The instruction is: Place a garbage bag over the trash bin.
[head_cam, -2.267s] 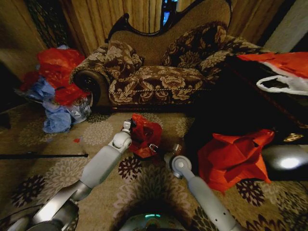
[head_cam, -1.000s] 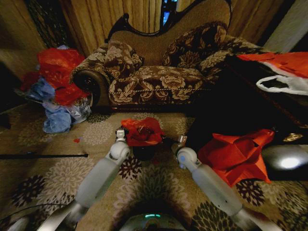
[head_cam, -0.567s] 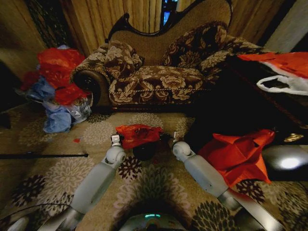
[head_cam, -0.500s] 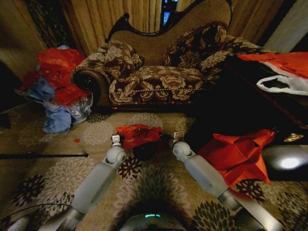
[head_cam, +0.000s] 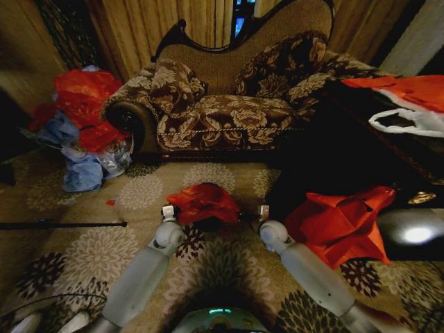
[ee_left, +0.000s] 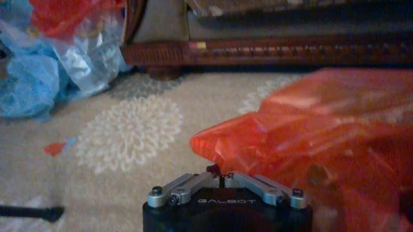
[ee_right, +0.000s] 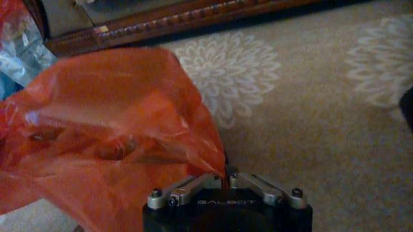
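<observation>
The garbage bag (head_cam: pixel 203 202), glossy red-orange, is spread between my two grippers on the carpet in front of the sofa. It drapes low over the trash bin, which is partly hidden beneath it. My left gripper (head_cam: pixel 168 210) holds the bag's left edge. In the left wrist view its fingers (ee_left: pixel 193 182) are shut, pinching the plastic (ee_left: pixel 322 130). My right gripper (head_cam: pixel 261 210) holds the right edge. In the right wrist view it (ee_right: pixel 226 180) is shut on the hem of the bag (ee_right: pixel 110 135).
A patterned sofa (head_cam: pixel 222 104) stands behind. A pile of red and pale blue bags (head_cam: pixel 80 125) lies at the far left. Another red bag (head_cam: pixel 340 222) lies on the floor at the right, beside a dark table (head_cam: pixel 347 152) carrying a white bag (head_cam: pixel 409 121). A black rod (head_cam: pixel 62 224) lies on the left carpet.
The bag, held stretched above the bin, has come down over it and now covers part of the bin's dark body. Both grippers have moved slightly lower and towards me.
</observation>
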Tool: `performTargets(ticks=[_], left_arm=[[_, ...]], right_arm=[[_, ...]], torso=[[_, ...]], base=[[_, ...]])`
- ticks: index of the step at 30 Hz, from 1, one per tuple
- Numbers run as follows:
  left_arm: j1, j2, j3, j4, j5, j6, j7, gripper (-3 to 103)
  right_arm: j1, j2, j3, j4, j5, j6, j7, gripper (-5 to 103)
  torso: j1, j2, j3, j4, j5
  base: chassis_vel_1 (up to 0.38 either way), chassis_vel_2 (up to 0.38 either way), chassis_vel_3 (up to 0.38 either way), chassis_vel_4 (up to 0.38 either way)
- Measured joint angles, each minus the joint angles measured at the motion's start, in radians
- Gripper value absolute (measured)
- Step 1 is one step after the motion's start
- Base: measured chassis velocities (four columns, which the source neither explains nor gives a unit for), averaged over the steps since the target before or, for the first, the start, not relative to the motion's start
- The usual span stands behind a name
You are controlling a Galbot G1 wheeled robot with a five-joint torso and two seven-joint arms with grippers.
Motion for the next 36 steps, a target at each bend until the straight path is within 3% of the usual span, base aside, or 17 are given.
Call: performTargets(ticks=[4, 6, 10, 13, 17, 26, 29, 36], left_arm=[[-0.013, -0.034, 0.01, 0.079, 0.031, -0.041, 0.003, 0], [-0.026, -0.055, 0.013, 0.151, 0.078, -0.086, 0.025, 0], [-0.05, -0.068, 0.014, 0.213, 0.101, -0.125, 0.044, 0], [-0.105, -0.085, 0.015, 0.304, 0.146, -0.199, 0.07, 0], [-0.156, -0.1, 0.017, 0.354, 0.167, -0.231, 0.1, 0], [-0.205, -0.117, 0.017, 0.385, 0.172, -0.224, 0.116, 0], [-0.224, -0.117, 0.014, 0.417, 0.171, -0.218, 0.136, 0], [-0.234, -0.109, 0.009, 0.403, 0.141, -0.186, 0.119, 0]], right_arm=[[0.009, 0.035, -0.006, -0.066, -0.049, 0.025, -0.024, 0], [0.025, 0.059, -0.01, -0.129, -0.106, 0.073, -0.058, 0], [0.05, 0.082, -0.009, -0.182, -0.125, 0.111, -0.082, 0], [0.097, 0.115, -0.004, -0.268, -0.17, 0.185, -0.129, 0], [0.136, 0.145, -0.001, -0.347, -0.205, 0.247, -0.173, 0], [0.183, 0.181, -0.002, -0.432, -0.246, 0.291, -0.252, 0], [0.219, 0.227, 0.008, -0.523, -0.272, 0.31, -0.285, 0], [0.243, 0.246, 0.033, -0.533, -0.288, 0.311, -0.293, 0]], torso=[[0.0, 0.0, 0.0, -0.0002, -0.0003], [0.0, 0.0, 0.0, -0.0001, -0.0004], [0.0, 0.0, 0.0, -0.0001, -0.0002], [0.0, 0.0, 0.0, 0.0, -0.0002], [0.0, 0.0, 0.0, -0.0002, -0.0001], [0.0, 0.0, 0.0, -0.0001, -0.0001], [0.0, 0.0, 0.0, 0.0, -0.0004], [0.0, 0.0, 0.0, -0.0002, -0.0002]], base=[[0.0, 0.0, 0.0, 0.0], [0.0, 0.0, 0.0, 0.0], [0.0, 0.0, 0.0, 0.0], [0.0, 0.0, 0.0, 0.0], [0.0, 0.0, 0.0, 0.0], [0.0, 0.0, 0.0, 0.0], [0.0, 0.0, 0.0, 0.0], [0.0, 0.0, 0.0, 0.0]])
